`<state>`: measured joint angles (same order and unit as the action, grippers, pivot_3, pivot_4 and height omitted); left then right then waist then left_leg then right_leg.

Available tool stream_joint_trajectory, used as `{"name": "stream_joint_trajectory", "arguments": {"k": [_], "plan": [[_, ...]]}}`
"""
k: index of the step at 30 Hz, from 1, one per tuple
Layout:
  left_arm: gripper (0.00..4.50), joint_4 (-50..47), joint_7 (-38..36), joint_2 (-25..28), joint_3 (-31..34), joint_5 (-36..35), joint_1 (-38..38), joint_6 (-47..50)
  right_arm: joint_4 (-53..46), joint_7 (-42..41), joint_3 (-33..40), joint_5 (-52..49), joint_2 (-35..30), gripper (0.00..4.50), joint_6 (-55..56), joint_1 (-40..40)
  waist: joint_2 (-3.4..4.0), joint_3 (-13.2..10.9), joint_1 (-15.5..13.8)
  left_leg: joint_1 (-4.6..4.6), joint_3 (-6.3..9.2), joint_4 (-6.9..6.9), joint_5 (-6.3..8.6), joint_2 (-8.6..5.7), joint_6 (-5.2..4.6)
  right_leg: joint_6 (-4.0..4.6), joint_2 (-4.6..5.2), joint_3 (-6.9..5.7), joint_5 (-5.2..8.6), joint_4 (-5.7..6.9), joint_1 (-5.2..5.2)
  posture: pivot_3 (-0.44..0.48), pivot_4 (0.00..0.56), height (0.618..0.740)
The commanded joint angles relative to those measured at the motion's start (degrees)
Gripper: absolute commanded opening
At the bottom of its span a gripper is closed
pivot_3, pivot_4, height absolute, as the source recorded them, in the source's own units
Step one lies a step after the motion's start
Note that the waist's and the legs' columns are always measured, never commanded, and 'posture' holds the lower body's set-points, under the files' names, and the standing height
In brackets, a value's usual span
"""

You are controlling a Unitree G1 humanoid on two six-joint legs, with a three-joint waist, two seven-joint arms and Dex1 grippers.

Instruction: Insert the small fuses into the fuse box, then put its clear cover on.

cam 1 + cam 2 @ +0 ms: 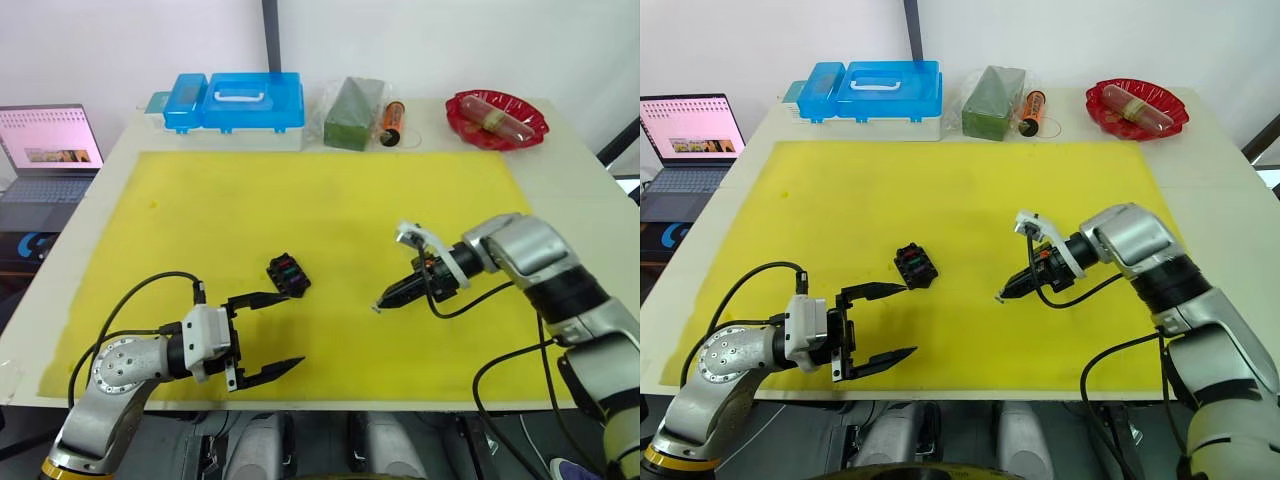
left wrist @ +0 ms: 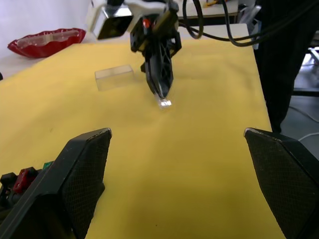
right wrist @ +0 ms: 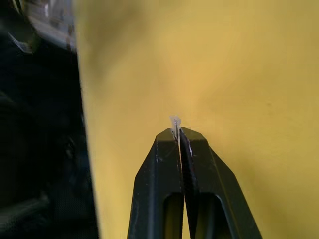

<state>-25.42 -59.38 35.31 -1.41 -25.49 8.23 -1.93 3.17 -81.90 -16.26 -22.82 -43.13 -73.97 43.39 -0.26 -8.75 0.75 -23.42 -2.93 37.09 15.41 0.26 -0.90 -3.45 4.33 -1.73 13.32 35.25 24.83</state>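
At centre right, the right gripper [image 1: 382, 303] pinches a pale fuse [image 3: 175, 121] above the mat [image 1: 330, 200]. At lower left, the left gripper [image 1: 283, 332] is spread wide beside the fuse box [image 1: 288, 275].

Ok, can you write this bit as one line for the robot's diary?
right gripper: shut on pale fuse above mat | left gripper: open, beside fuse box | clear cover: off box

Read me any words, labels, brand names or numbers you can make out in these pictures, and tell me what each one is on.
No text can be read.
Laptop screen: shows a page with lines of text, too small to read.
Orange cylinder: dark band that may be a label, too blurred to read.
Blue case: no lettering visible.
Fuse box: any fuse numbers are too small to make out.
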Motion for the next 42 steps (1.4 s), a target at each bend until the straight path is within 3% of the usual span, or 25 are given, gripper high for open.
{"name": "stream_joint_trajectory", "arguments": {"k": [1, 4, 7, 9, 14, 16, 20, 23, 27, 35, 39, 42], "plan": [[4.5, -1.27, 0.46, -0.36, 0.2, -0.29, 0.29, -0.98, -13.88, 14.49, 20.07, -5.33, 4.77, 0.03, -17.1, -8.73, 0.03, 0.02, -0.13, 0.0, 0.01, -0.03, 0.0, 0.0, 0.01, 0.0, 0.0, -0.02, 0.0, 0.0, 0.0, 0.0, 0.15, 0.74], [4.5, -1.36, 1.02, -0.6, 0.31, -0.34, -0.19, -0.64, -21.95, 30.63, 32.84, -18.38, 10.23, 0.03, -18.53, -19.74, 0.04, 0.04, -0.39, -0.01, 0.02, -0.03, 0.0, 0.0, 0.01, -0.01, 0.05, -0.11, -0.01, 0.01, -0.04, 0.0, 0.15, 0.74], [4.5, -1.26, 1.86, -0.99, 0.22, -0.18, -1.01, -0.11, -32.54, 56.9, 46.47, -30.5, 28.66, 0.03, -18.53, -30.46, -0.04, 0.19, -0.02, 0.02, -0.05, -0.04, 0.0, 0.04, 0.0, -0.02, 0.11, -0.21, -0.01, 0.02, -0.15, 0.0, 0.15, 0.74], [4.5, -1.6, 2.02, -1.06, -0.12, -0.24, -1.11, 0.24, -35.5, 70.35, 50.28, -37.11, 35.68, 0.03, -18.53, -31.93, 0.29, 0.15, 0.51, 0.02, -0.12, -0.03, -0.01, 0.08, 0.0, -0.04, 0.08, -0.23, -0.01, 0.08, -0.11, 0.0, 0.15, 0.74], [4.5, -1.55, 1.6, -0.9, -0.72, -0.66, -1.89, 0.76, -35.07, 96.06, 55.08, -49.51, 45.53, 0.03, -18.53, -30.57, 0.32, 0.19, 0.22, 0.08, -0.21, 0.07, -0.03, 0.07, -0.03, -0.04, 0.09, -0.26, 0.0, 0.2, -0.13, 0.0, 0.15, 0.74], [4.5, -1.2, 1.36, -0.73, -0.55, -0.88, -2.52, 0.97, -32.37, 108.81, 51.13, -61.95, 44.05, 0.03, -12.05, -32.27, 0.32, 0.19, 0.04, 0.07, -0.21, 0.08, -0.04, 0.06, -0.04, -0.04, 0.07, -0.27, 0.0, 0.2, -0.13, 0.0, 0.15, 0.74], [4.5, -1.19, 0.92, -0.48, -0.31, -0.96, -2.8, 1.29, -30.67, 129.34, 36.4, -87.43, 32.12, 0.03, 7.57, -37.62, 0.29, 0.17, 0.19, 0.06, -0.23, 0.14, -0.03, -0.04, -0.11, -0.06, 0.09, -0.27, 0.01, 0.12, -0.24, 0.0, 0.15, 0.74], [4.5, -1.39, 0.79, -0.31, -0.05, -1.01, -2.62, 1.45, -33.0, 132.52, 30.37, -90.18, 27.98, 0.03, 16.1, -40.87, 0.16, 0.18, 0.24, 0.1, -0.24, 0.18, -0.02, -0.05, -0.15, -0.15, -0.02, -0.26, 0.04, 0.1, -0.33, 0.0, 0.15, 0.74], [4.5, -1.67, 1.07, -0.29, -0.04, -1.06, -2.97, 1.97, -36.13, 130.66, 25.29, -90.18, 23.64, 0.03, 22.56, -43.65, 0.15, 0.19, 0.11, 0.1, -0.2, 0.24, -0.02, 0.14, -0.16, -0.5, -0.49, -0.1, 0.07, 0.11, -0.36, 0.0, 0.15, 0.74], [4.5, -2.11, 1.38, -0.75, -0.57, -0.91, -3.17, 2.53, -34.83, 119.97, 21.68, -90.18, 11.02, 2.86, 22.99, -45.13, 0.09, 0.21, -0.13, 0.11, -0.19, 0.31, -0.02, 0.33, -0.16, -0.46, -0.68, -0.07, 0.09, 0.12, -0.36, 0.0, 0.15, 0.74], [4.5, -2.06, 1.28, -0.98, -1.05, -0.93, -3.48, 2.55, -29.98, 108.7, 22.73, -90.18, 1.59, 4.26, 17.65, -44.11, 0.03, 0.24, -0.34, 0.12, -0.19, 0.33, -0.01, 0.34, -0.16, -0.33, -0.68, -0.07, 0.16, 0.11, -0.4, 0.0, 0.15, 0.74], [4.5, -1.39, 0.43, -0.93, -1.4, -0.44, -3.23, 1.47, -24.68, 96.1, 22.49, -90.18, -11.75, 4.46, 8.03, -39.43, 0.08, 0.21, -0.51, 0.12, -0.2, 0.38, 0.0, 0.33, -0.19, -0.31, -0.66, -0.07, 0.17, 0.08, -0.45, 0.0, 0.15, 0.74]]}}
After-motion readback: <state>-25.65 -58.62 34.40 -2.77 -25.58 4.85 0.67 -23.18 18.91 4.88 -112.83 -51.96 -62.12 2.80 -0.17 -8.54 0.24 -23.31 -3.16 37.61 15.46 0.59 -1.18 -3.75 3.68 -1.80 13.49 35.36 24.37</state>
